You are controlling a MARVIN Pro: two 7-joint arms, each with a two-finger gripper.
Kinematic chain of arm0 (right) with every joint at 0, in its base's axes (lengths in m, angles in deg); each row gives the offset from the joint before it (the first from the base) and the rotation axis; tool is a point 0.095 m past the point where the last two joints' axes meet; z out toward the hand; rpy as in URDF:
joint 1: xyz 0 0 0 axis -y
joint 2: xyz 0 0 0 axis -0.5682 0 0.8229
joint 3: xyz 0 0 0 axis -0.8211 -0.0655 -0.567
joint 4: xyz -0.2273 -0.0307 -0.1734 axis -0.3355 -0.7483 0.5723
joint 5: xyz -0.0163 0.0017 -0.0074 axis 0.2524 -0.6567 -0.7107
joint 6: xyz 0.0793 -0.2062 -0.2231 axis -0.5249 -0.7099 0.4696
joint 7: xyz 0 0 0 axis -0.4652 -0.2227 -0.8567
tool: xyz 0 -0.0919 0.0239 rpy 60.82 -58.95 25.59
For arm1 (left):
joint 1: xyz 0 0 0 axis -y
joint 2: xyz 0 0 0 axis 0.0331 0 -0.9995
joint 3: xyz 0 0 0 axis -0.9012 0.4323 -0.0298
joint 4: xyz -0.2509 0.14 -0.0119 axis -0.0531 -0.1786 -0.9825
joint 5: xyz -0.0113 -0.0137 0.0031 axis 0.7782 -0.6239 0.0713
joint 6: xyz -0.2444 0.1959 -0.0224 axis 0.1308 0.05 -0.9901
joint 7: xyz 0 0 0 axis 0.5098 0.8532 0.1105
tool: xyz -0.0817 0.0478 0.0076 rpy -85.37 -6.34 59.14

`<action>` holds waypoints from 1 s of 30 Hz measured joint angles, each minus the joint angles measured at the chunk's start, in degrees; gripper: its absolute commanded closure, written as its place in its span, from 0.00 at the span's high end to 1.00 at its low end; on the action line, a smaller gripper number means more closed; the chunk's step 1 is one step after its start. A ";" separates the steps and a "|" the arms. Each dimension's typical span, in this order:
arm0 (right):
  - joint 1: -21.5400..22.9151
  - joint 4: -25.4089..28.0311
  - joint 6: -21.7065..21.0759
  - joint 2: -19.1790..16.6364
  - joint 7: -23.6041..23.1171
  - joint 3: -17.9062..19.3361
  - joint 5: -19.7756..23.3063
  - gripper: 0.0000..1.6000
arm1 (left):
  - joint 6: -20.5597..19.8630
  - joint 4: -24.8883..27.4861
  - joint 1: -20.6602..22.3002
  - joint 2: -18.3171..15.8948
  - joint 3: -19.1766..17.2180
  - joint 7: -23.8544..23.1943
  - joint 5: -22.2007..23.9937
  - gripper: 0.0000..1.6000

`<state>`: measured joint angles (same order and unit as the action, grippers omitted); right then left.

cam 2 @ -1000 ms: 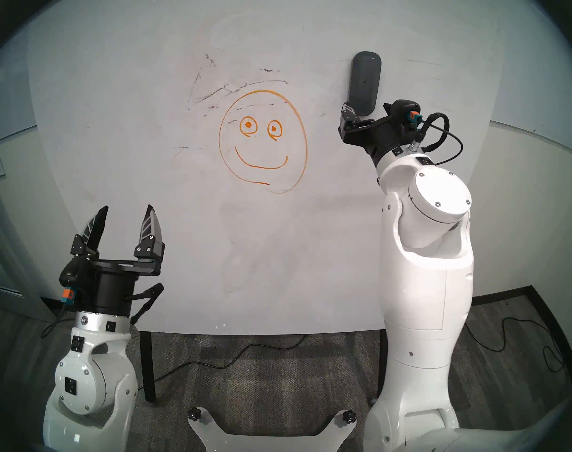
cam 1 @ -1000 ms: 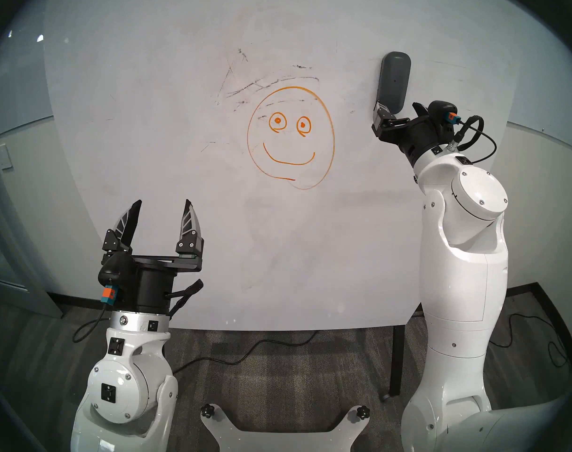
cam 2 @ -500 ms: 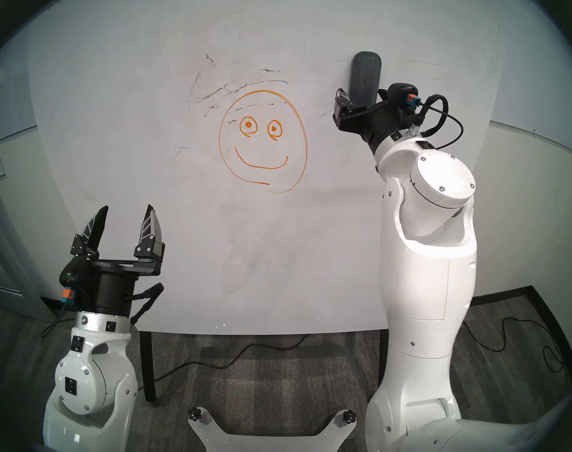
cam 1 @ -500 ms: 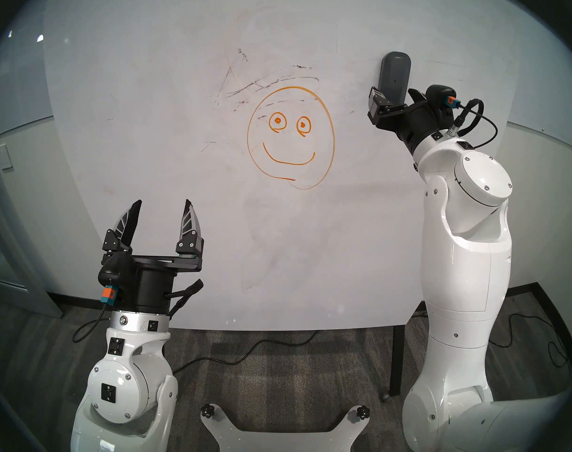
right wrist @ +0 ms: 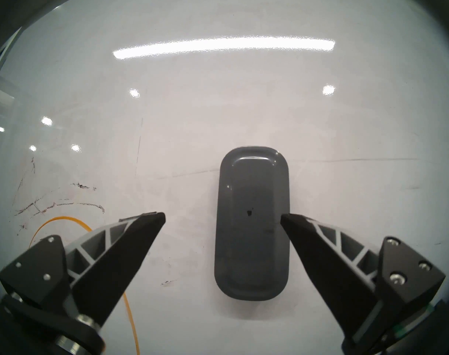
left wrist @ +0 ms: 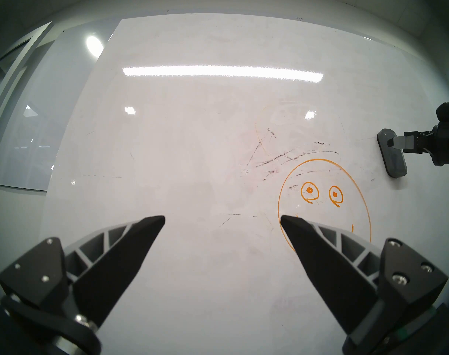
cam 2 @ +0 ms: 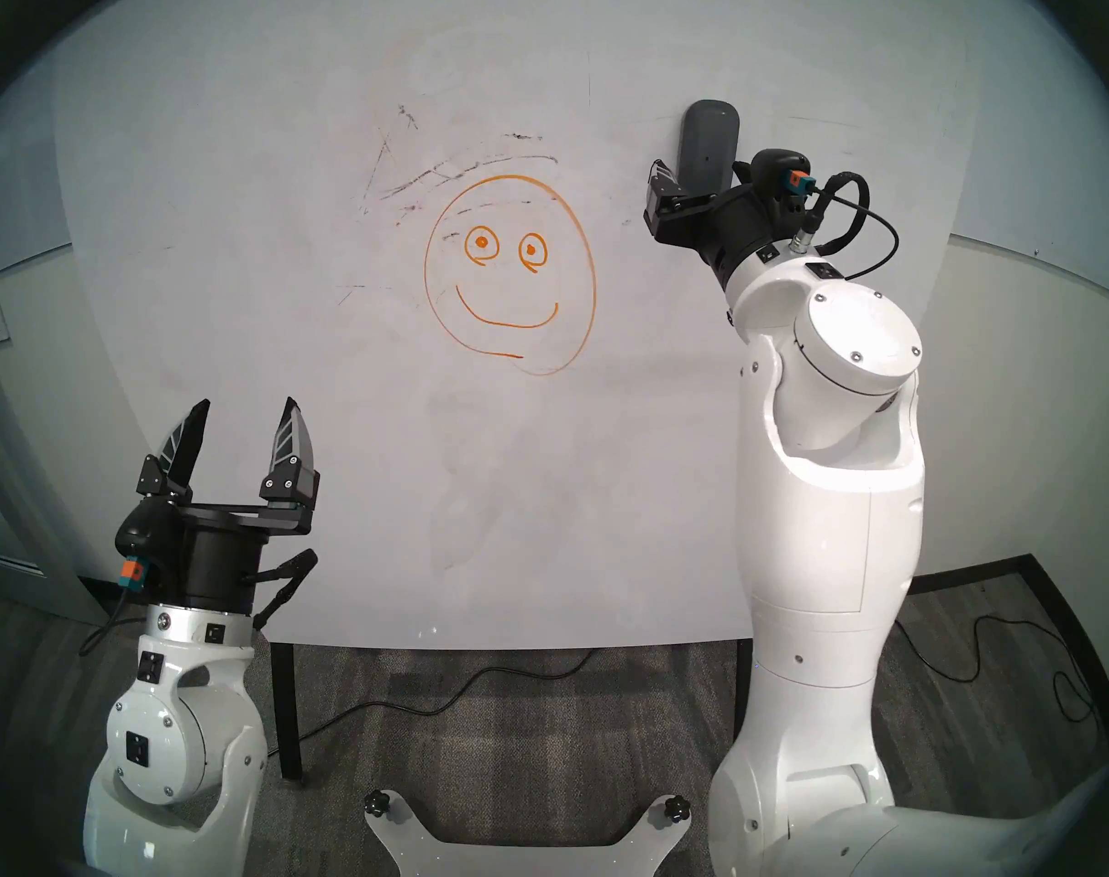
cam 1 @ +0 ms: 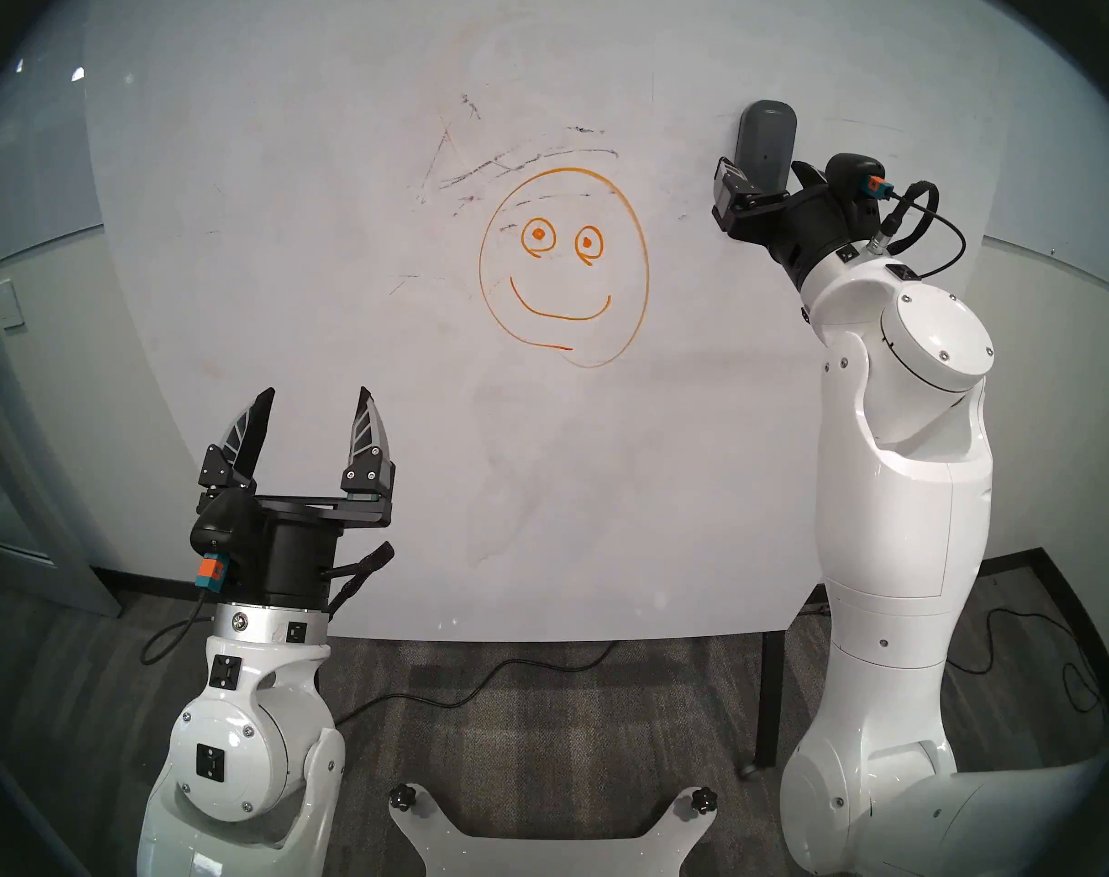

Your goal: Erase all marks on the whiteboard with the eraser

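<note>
Whiteboard point(cam 1: 286, 255) bore orange and black marks point(cam 1: 564, 274).
Right gripper point(right wrist: 222, 218) spread around the eraser point(right wrist: 251, 223); left gripper point(cam 1: 314, 401) spread, empty.

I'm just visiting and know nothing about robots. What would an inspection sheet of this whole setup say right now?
Surface: whiteboard, glossy, smudged.
Job's things: orange smiley face and black streaks unerased; grey eraser upright on the board.
Clutter: nothing seen.
Grippers: right gripper open, straddling the eraser, off-centre; left gripper open, empty, low.
Cables: black cables on the floor; one looped at the right wrist.
Surroundings: carpet, pale wall.
</note>
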<state>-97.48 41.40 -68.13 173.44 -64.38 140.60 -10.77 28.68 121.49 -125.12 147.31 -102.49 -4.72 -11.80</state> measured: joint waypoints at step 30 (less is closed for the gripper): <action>4.77 -2.55 -3.58 0.85 4.63 -2.25 -4.72 1.00 | 0.00 0.00 0.00 0.00 0.00 0.00 0.00 1.00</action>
<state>-92.71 38.85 -71.71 174.29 -59.74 138.35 -15.49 28.68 121.50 -125.12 147.31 -102.49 -4.72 -11.80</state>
